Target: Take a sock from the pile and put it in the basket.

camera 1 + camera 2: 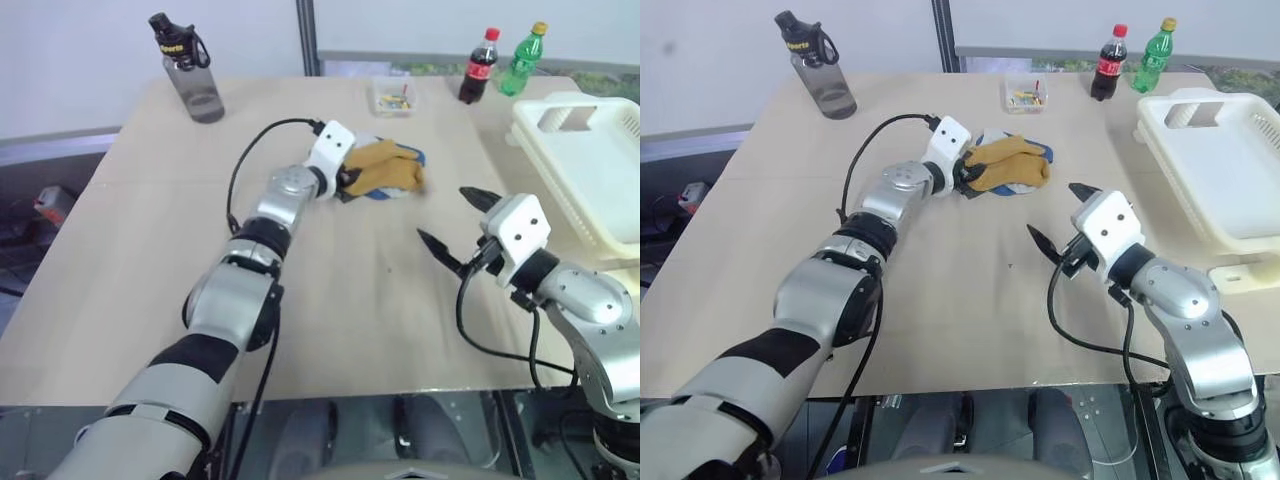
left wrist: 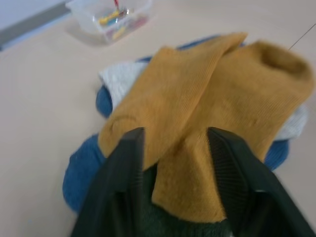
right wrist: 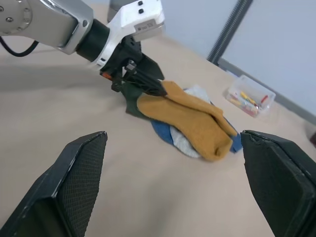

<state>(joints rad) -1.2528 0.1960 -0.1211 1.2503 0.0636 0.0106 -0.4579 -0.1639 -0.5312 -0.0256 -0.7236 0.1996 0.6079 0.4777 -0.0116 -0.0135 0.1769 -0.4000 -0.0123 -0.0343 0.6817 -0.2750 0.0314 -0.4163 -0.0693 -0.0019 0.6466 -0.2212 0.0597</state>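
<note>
I see the left gripper [image 2: 173,163] at the near edge of the pile [image 1: 385,168], its two black fingers [image 2: 123,168] partly open and straddling the end of the mustard sock [image 2: 197,133]. One strip of that sock runs down between the fingers; a second fold lies just outside one of them. A dark green sock [image 2: 173,222] sits low between the finger roots, under the mustard one. A blue sock [image 2: 84,170] and a pale grey one [image 2: 121,79] spread out beyond and beside the fingertips, at the bottom of the pile. I cannot tell whether the finger pads already press the mustard sock or merely flank it; the pile rests on the table [image 1: 150,270] and nothing is lifted. The right gripper [image 1: 455,225] hovers above the table with its fingers [image 3: 74,182] spread wide and nothing between them. The pile lies well ahead of its fingertips, roughly centred in the gap as seen from the right wrist, with the left gripper reaching in from the pile's far side. The basket [image 1: 590,170] stands at the table's right edge, outboard of the right gripper and well apart from the pile, and holds no sock. A small clear box [image 1: 393,97] lies beyond the pile, past the left fingertips.
</note>
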